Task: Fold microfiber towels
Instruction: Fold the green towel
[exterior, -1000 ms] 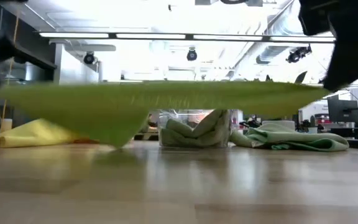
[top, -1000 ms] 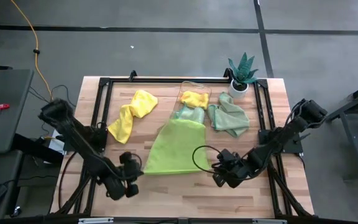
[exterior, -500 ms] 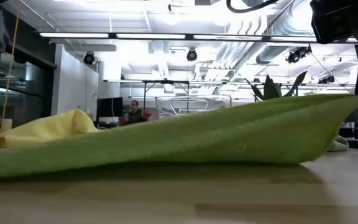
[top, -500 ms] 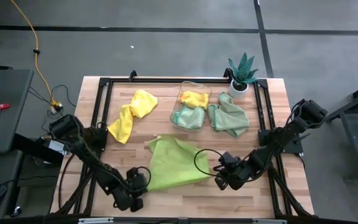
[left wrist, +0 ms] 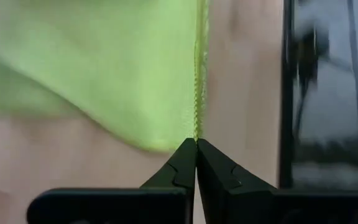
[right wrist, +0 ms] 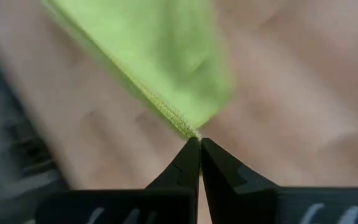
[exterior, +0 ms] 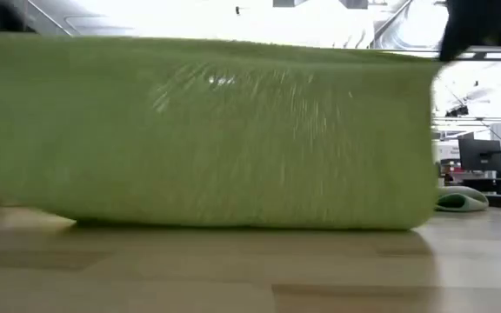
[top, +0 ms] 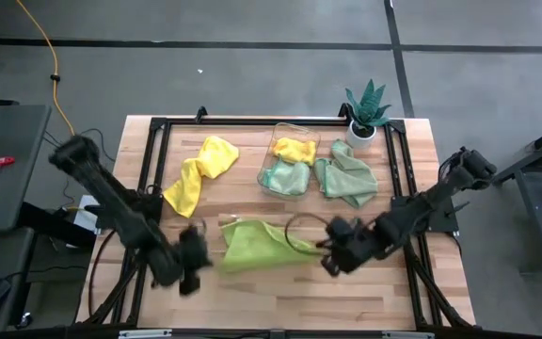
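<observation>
Two grippers, left gripper (top: 194, 266) and right gripper (top: 330, 252), each pinch a corner of the lime green towel (top: 257, 245) shut, stretching it taut above the table (top: 252, 297) front for folding.

The overhead view is evenly lit and mostly sharp, with only soft, faint shadows under the arms on the wooden table (top: 412, 151); the left gripper (top: 192, 266) and right gripper (top: 339, 254) are smeared by motion blur, as is the lime green towel (top: 257, 245) between them. At table height that towel (exterior: 207, 130) fills the view, streaked and out of focus; ceiling lights behind it burn out to white glare, and the tabletop carries a dull sheen. Both wrist views are soft; the towel edge looks blurred, probably from movement, while the dark fingers (left wrist: 182, 171) stay crisp.
</observation>
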Tool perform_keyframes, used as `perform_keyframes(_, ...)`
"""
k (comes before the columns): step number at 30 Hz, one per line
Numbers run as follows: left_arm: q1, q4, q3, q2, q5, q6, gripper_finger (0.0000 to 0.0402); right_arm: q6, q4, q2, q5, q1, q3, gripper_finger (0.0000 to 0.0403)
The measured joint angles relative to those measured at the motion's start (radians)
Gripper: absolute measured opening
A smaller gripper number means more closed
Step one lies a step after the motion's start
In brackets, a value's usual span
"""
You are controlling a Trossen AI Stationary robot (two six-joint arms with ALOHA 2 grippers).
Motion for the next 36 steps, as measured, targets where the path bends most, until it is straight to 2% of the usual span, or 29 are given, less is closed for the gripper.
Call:
perform_keyframes(5, 0.165, -0.248, 0.001, -0.293, -0.199, 0.19, 0.0, -0.171, -0.416, -0.006, 0.135, -0.136, 0.22, 0.0)
perform_keyframes(7, 0.26, -0.305, 0.001, -0.402, -0.25, 0.293, 0.0, -0.246, -0.514, -0.007, 0.184, -0.2, 0.296, 0.0)
perform_keyframes(9, 0.368, -0.309, 0.02, -0.494, -0.257, 0.39, 0.0, -0.33, -0.609, -0.009, 0.229, -0.261, 0.374, 0.0)
perform_keyframes(12, 0.5, -0.301, 0.082, -0.598, -0.237, 0.506, 0.0, -0.416, -0.65, -0.014, 0.269, -0.33, 0.485, 0.0)
perform_keyframes(16, 0.564, -0.277, 0.142, -0.652, -0.211, 0.589, 0.0, -0.448, -0.66, -0.015, 0.297, -0.347, 0.577, 0.0)
perform_keyframes(21, 0.487, -0.294, 0.116, -0.622, -0.153, 0.539, 0.0, -0.371, -0.673, 0.003, 0.237, -0.266, 0.543, 0.0)
perform_keyframes(27, 0.266, -0.238, 0.008, -0.453, -0.135, 0.369, 0.0, -0.116, -0.594, 0.041, 0.188, -0.082, 0.347, 0.0)
perform_keyframes(30, 0.143, -0.125, -0.053, -0.346, -0.101, 0.207, 0.0, -0.005, -0.433, 0.058, 0.173, 0.004, 0.201, 0.0)
perform_keyframes(33, 0.003, 0.012, -0.093, -0.22, -0.069, 0.01, 0.0, 0.021, -0.176, 0.091, 0.144, 0.072, 0.067, 0.0)
perform_keyframes(36, -0.131, 0.102, -0.106, -0.09, -0.091, -0.166, 0.0, 0.022, 0.054, 0.151, 0.103, 0.108, -0.022, 0.0)
